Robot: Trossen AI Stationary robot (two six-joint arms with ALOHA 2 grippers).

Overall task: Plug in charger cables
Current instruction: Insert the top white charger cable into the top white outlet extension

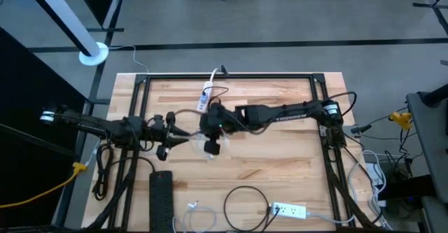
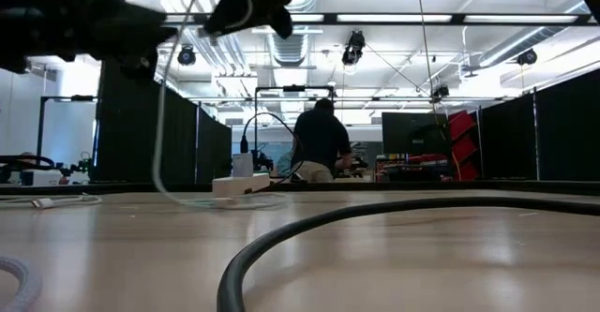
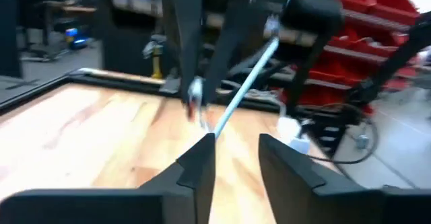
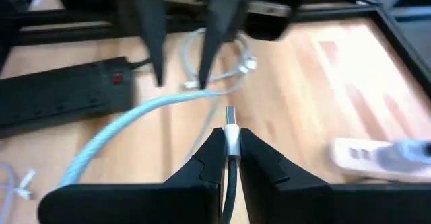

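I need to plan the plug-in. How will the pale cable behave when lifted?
Probably floppy: the pale cable sags in a curve between the arms. Likely light: in the low view it hangs in a thin loose loop. The right gripper pinches a plug.

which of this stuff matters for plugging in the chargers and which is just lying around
Job: plug in right gripper; pale cable by left gripper; far white power strip.
Lying about: black power strip; black cable loop; near white power strip; yellow cord.

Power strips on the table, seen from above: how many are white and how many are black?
White power strips: 2
Black power strip: 1
Total: 3
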